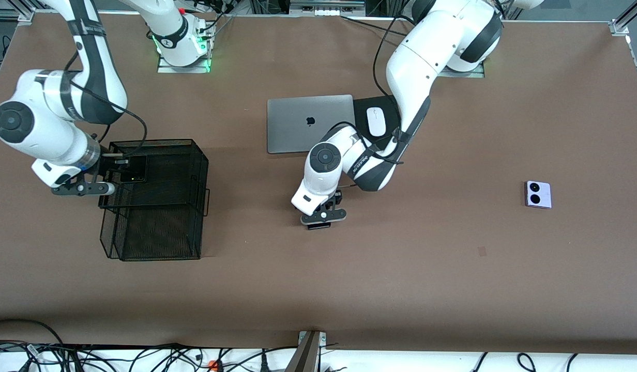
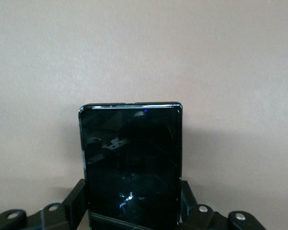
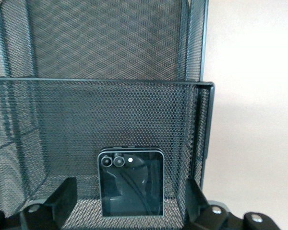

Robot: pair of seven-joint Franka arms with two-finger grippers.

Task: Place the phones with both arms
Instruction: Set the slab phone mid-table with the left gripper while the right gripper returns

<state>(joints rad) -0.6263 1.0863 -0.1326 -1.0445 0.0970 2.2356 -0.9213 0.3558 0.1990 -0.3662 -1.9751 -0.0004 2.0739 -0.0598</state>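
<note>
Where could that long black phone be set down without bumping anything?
Bare brown table spreads nearer the camera than the left gripper holding the black slab phone, and between it and the lavender phone. It is crowded around the laptop and mouse.

Two robot arms, glossy white rounded shells. Dark grey bands at the joints; round dark grey caps with a ringed centre on the elbow housings. Black cables loop along the outside of each arm. Small lettering on the dark bands, too small to read. Bases on square metal plates; green light glows at the right arm's base. Left gripper [image 1: 323, 218] and right gripper [image 1: 91, 187]: black, with dark bars carrying round silver screws.
</note>
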